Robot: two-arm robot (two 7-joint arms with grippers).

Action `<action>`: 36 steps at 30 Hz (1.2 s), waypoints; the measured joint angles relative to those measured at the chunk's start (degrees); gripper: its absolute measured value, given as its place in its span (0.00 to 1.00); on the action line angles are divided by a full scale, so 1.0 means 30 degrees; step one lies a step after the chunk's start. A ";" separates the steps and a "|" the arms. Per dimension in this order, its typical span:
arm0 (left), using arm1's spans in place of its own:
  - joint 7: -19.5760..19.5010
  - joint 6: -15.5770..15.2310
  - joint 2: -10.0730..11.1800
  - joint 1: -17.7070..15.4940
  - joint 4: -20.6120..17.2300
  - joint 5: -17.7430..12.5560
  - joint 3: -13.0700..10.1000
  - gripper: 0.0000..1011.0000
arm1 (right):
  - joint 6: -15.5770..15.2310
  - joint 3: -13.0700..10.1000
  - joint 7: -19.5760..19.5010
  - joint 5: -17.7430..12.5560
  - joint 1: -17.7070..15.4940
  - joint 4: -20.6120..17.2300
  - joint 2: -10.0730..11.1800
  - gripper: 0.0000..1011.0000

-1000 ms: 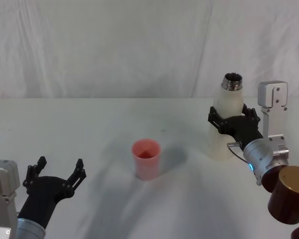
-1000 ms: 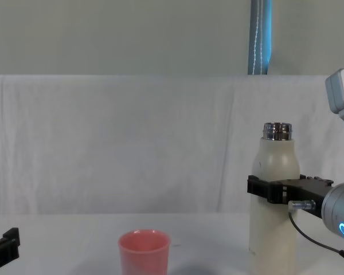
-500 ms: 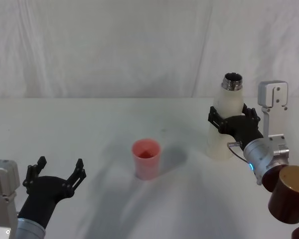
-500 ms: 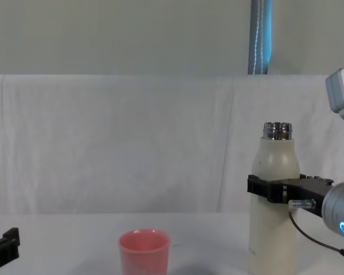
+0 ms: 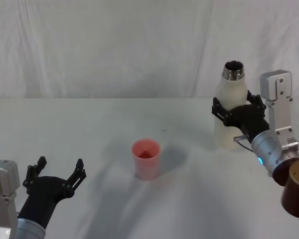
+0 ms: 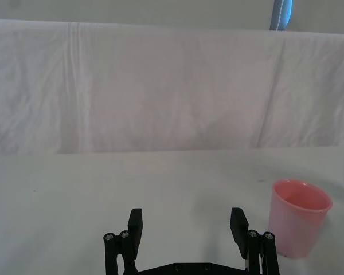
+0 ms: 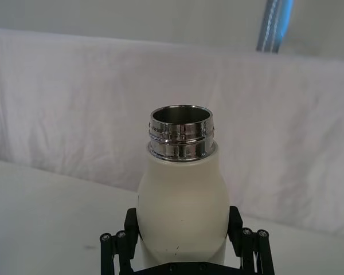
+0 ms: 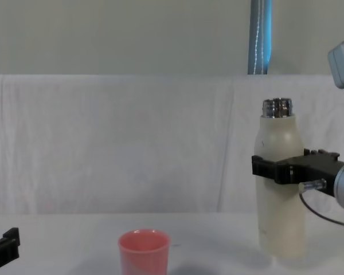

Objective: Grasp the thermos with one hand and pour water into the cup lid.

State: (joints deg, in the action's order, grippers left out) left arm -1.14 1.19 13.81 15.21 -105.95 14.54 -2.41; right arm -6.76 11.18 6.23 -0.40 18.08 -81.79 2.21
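Pinching the thermos (image 5: pixel 230 112) at mid-body, the right gripper (image 5: pixel 238 114) holds it upright, apparently just clear of the table, well right of the cup lid (image 5: pixel 146 159). Keep it vertical while carrying, then tilt slowly over the rim. The left gripper (image 5: pixel 54 180) rests spread, parked.

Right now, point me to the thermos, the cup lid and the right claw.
thermos (image 8: pixel 281 189), chest view, on the cream body below the claw.
cup lid (image 5: pixel 146 160), head view, on the pink side wall.
right claw (image 5: pixel 238 112), head view, midway between its fingertips, shut around the thermos.
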 joint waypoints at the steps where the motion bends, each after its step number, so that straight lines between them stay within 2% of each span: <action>1: 0.0000 0.0000 0.0000 0.0000 0.0000 0.0000 0.0000 0.99 | 0.0100 0.0114 0.0118 0.0215 -0.0031 -0.0183 0.0246 0.94; 10: 0.0000 -0.0001 0.0000 0.0000 0.0000 0.0000 -0.0001 0.99 | 0.1344 0.1023 0.0725 0.1907 -0.0112 -0.0869 0.1688 0.94; 12: 0.0000 0.0000 0.0000 0.0000 -0.0001 0.0000 0.0001 0.99 | 0.1944 0.1409 0.0836 0.2652 -0.0110 -0.0944 0.2100 0.94; 25: 0.0000 0.0000 0.0000 0.0000 0.0000 0.0000 0.0000 0.99 | 0.3662 0.2964 0.1079 0.5258 -0.0127 -0.0969 0.3132 0.94; 36: 0.0000 -0.0001 -0.0001 0.0000 0.0000 0.0000 0.0000 0.99 | 0.5160 0.4299 0.0994 0.7388 0.0527 -0.0047 0.3666 0.94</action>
State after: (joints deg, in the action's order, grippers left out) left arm -1.14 1.19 13.80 15.21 -105.95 14.54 -2.41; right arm 8.72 24.07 9.21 21.77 19.66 -81.94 13.21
